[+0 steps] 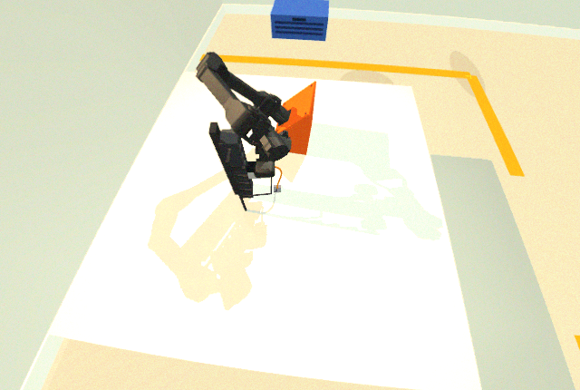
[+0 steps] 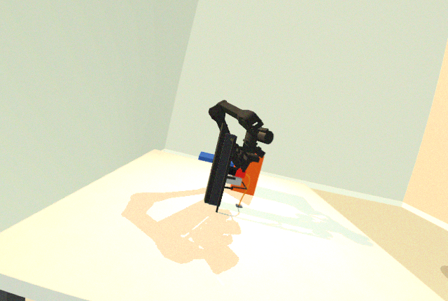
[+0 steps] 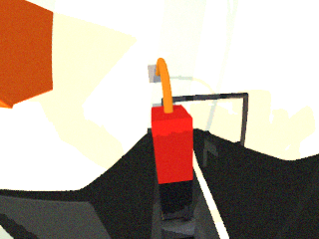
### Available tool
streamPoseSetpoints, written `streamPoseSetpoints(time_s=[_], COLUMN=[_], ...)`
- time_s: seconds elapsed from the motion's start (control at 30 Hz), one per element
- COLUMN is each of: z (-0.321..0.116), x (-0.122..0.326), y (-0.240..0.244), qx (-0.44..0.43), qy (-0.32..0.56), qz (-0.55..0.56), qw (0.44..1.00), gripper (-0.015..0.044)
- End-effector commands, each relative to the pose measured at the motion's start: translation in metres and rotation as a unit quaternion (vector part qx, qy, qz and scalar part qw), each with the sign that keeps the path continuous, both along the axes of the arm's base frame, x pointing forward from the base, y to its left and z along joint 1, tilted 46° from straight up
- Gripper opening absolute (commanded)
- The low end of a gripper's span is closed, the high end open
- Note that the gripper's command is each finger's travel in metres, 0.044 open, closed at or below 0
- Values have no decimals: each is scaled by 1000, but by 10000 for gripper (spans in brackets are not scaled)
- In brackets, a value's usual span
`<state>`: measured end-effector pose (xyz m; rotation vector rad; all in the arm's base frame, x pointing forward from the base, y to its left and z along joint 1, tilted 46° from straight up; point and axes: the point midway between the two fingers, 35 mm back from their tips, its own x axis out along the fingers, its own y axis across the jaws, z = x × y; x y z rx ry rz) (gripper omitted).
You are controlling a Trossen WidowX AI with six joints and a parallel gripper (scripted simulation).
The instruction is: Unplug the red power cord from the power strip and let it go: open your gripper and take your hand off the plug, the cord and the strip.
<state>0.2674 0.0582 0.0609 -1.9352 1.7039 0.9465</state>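
A red plug (image 3: 171,149) (image 2: 239,173) sits between my dark fingers, and my gripper (image 3: 171,137) (image 1: 263,169) (image 2: 241,167) is shut on it. An orange cord (image 3: 164,85) (image 1: 279,174) curves from the plug to a small grey end block (image 3: 154,74) (image 1: 277,189) (image 2: 239,205) on the table. The black power strip (image 1: 229,160) (image 2: 218,174) stands tilted on edge on a thin black wire stand (image 1: 262,194) (image 3: 244,115), right beside the gripper. The plug's lower end meets a dark part (image 3: 175,201); I cannot tell whether it is seated in the strip. In the top view the plug is hidden behind the gripper.
An orange wedge (image 1: 299,118) (image 2: 255,174) (image 3: 25,55) stands just behind the arm. A blue toolbox (image 1: 299,18) (image 2: 206,156) sits on the floor at the far wall. A yellow floor line (image 1: 496,128) runs around the white table top (image 1: 327,282).
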Motion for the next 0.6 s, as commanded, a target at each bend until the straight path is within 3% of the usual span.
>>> streamPoseSetpoints(time_s=[0.0,0.17,0.57], z=[0,0,-10], x=[0,0,-2], y=[0,0,12], qx=[0,0,1], qy=[1,1,1], qz=[0,0,1], qw=[1000,1000,1000], gripper=[35,2,0])
